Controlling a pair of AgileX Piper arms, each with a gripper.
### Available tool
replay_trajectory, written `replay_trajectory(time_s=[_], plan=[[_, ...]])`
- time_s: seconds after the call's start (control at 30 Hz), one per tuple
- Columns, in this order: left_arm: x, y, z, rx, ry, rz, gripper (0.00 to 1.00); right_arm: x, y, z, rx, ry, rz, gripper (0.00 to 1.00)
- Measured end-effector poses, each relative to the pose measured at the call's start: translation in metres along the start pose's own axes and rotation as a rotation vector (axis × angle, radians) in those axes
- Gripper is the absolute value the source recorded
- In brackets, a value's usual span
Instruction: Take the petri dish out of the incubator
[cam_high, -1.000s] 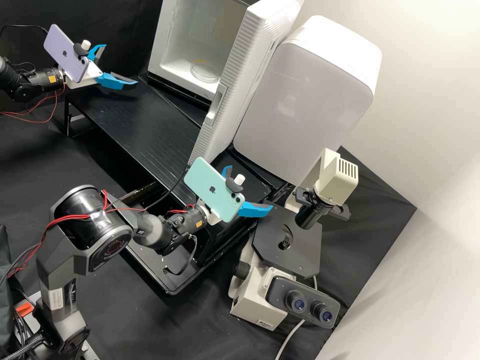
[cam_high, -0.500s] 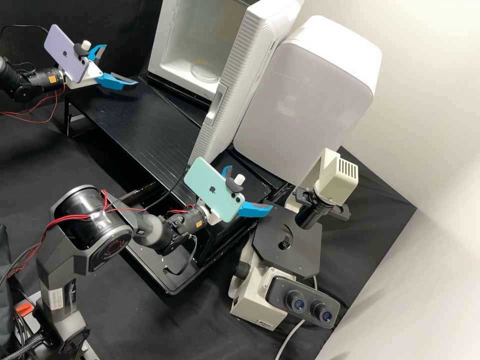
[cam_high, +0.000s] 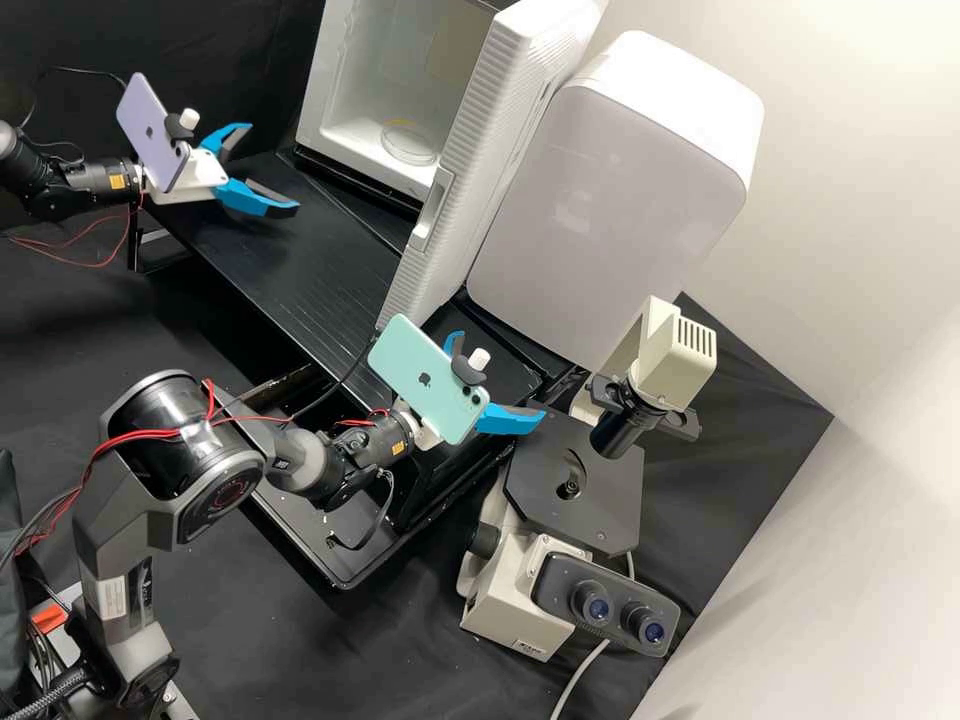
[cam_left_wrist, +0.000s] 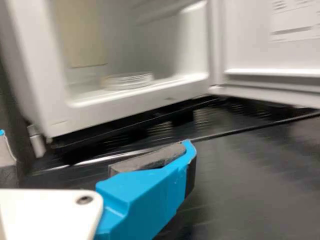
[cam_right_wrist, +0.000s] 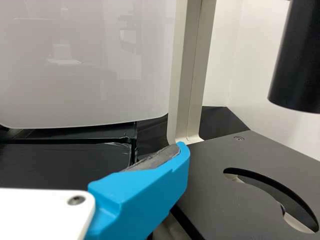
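Petri dish (cam_high: 408, 143) faint against the white incubator (cam_high: 335, 60) floor

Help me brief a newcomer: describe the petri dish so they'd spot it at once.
Find the white incubator at the back of the bench, its ribbed door swung open. On the chamber floor lies the petri dish. It is the one round, shallow, clear thing inside the white box.

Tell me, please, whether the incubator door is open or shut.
Open: the incubator door stands swung aside, baring the white chamber where the petri dish lies on the floor.
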Motion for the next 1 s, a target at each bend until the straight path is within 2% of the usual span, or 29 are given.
replay_trajectory(time_s=[0.17, 0.33, 0.57, 0.7, 0.87, 1.0], plan=[[0.003, 0.002, 0.024, 0.022, -0.126, 0.002, 1.00, 0.000, 0.000, 0.000, 0.000, 0.000, 0.000, 1.00], [0.011, 0.013, 0.042, 0.056, -0.239, 0.034, 1.00, 0.000, 0.000, 0.000, 0.000, 0.000, 0.000, 1.00], [0.027, 0.037, 0.047, 0.031, -0.256, 0.088, 1.00, 0.000, 0.000, 0.000, 0.000, 0.000, 0.000, 1.00], [0.046, 0.051, 0.050, 0.023, -0.262, 0.128, 1.00, 0.000, 0.000, 0.000, 0.000, 0.000, 0.000, 1.00], [0.072, 0.055, 0.049, 0.031, -0.244, 0.119, 1.00, 0.000, 0.000, 0.000, 0.000, 0.000, 0.000, 1.00], [0.097, 0.056, 0.043, 0.034, -0.203, 0.088, 1.00, 0.000, 0.000, 0.000, 0.000, 0.000, 0.000, 1.00]])
